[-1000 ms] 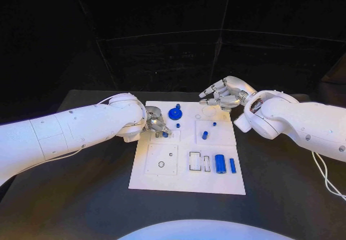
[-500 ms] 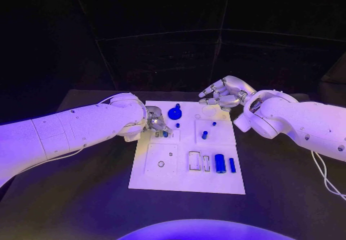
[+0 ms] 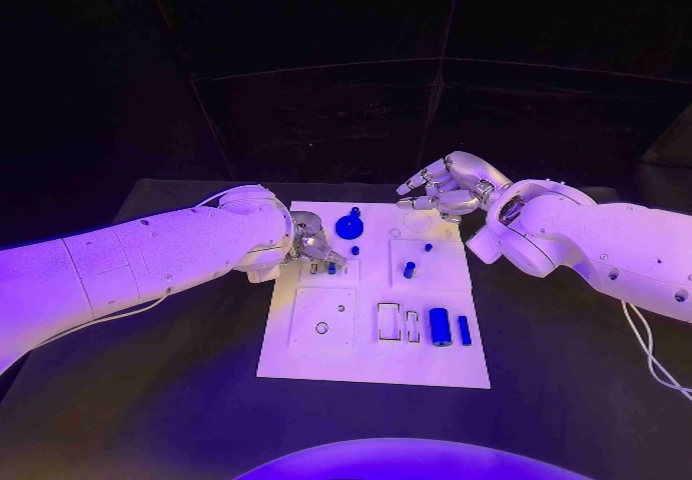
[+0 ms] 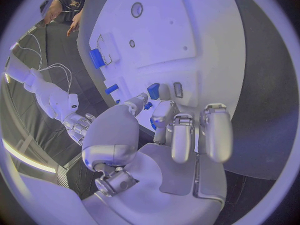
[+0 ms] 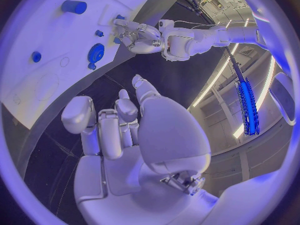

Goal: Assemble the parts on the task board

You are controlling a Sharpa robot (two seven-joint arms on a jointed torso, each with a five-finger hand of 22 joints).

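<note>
The left hand (image 3: 313, 250) pinches a small blue part (image 3: 330, 267) at the task board (image 3: 433, 370), which seemingly needs seating next; the right hand (image 3: 450, 190) hovers curled, holding nothing.

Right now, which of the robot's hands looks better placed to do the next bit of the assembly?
Probably the left hand: its fingers are down at a small blue part on the task board. The right hand hangs beyond the board's far edge, holding nothing.

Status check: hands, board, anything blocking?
Left hand down at the task board left edge, fingertips on a small blue part. Right hand off the far right corner, holding nothing, fingers curled. Nothing in the way.
</note>
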